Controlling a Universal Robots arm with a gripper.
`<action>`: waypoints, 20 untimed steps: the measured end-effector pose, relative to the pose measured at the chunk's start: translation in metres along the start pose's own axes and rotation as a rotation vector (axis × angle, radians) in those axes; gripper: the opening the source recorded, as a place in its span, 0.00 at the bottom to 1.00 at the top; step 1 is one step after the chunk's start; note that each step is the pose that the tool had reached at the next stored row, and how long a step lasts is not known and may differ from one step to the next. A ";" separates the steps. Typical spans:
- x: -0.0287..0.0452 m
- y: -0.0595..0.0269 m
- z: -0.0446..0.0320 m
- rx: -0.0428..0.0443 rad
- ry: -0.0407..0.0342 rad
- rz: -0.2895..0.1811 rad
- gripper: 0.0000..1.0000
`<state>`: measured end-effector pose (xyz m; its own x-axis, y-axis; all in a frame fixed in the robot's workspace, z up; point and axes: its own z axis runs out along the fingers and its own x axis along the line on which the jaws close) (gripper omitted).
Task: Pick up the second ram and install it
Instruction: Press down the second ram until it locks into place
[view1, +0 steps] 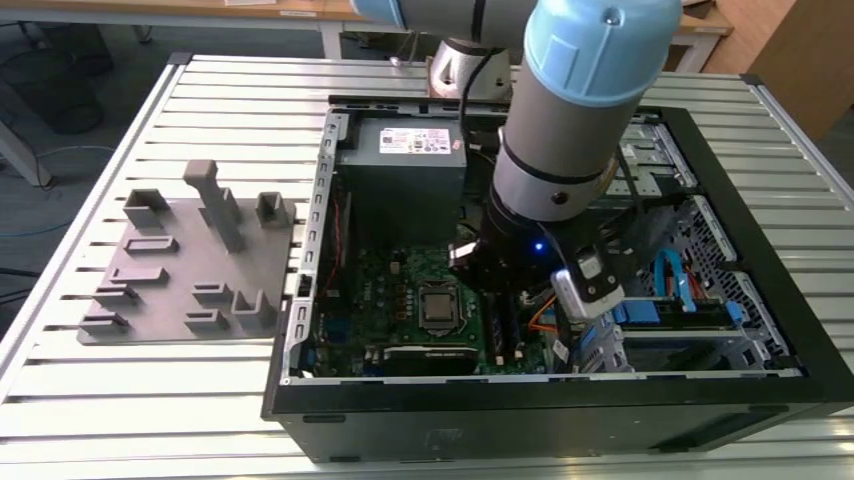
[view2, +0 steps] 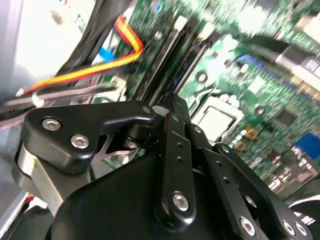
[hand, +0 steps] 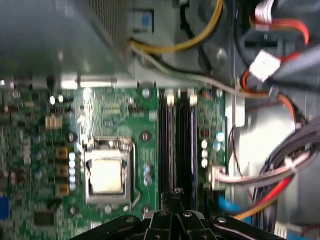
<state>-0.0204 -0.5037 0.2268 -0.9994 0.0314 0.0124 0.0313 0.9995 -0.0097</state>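
**Entry: arm inside the case, claw tip over the memory slots**

Landmark for all positions: the CPU socket (hand: 106, 176) on the green motherboard (hand: 45, 125).

- Arm (view1: 574, 120) reaches down into the open computer case (view1: 534, 400). In the exterior view its lower end sits just beside the socket, on the exterior view's right of it.
- Gripper (hand: 172, 194): in both wrist views the two black fingers (view2: 172, 130) are drawn together to a narrow tip, with no gap and nothing seen between them. I read the claw as closed and empty.
- The tip hangs over one end of the bank of memory slots (hand: 177, 140), which run parallel, just beside the socket. Whether the tip touches a slot cannot be told.
- The second ram (hand: 193, 150): a thin dark blue strip stands edge-on in the slot bank, on the side farther from the socket. That is my best reading of the stick. The pictures do not settle whether it is fully seated, and the chips and label cannot be made out.
- Orange and red cables (hand: 265, 200) lie beyond the slots, on the side away from the socket.
- The grey holder tray (view1: 160, 290) lies outside the case on the slatted table (view1: 134, 400), well apart from the socket toward the exterior view's left. No stick stands among its upright blocks.
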 end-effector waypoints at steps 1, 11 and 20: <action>-0.0002 -0.0044 0.0009 0.0003 0.0000 0.000 0.11; -0.0005 -0.0136 0.0052 -0.0012 0.0005 0.000 0.11; -0.0006 -0.0135 0.0087 -0.0038 0.0008 0.000 0.11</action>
<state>-0.0204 -0.5173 0.2183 -0.9994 0.0310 0.0131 0.0309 0.9995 -0.0059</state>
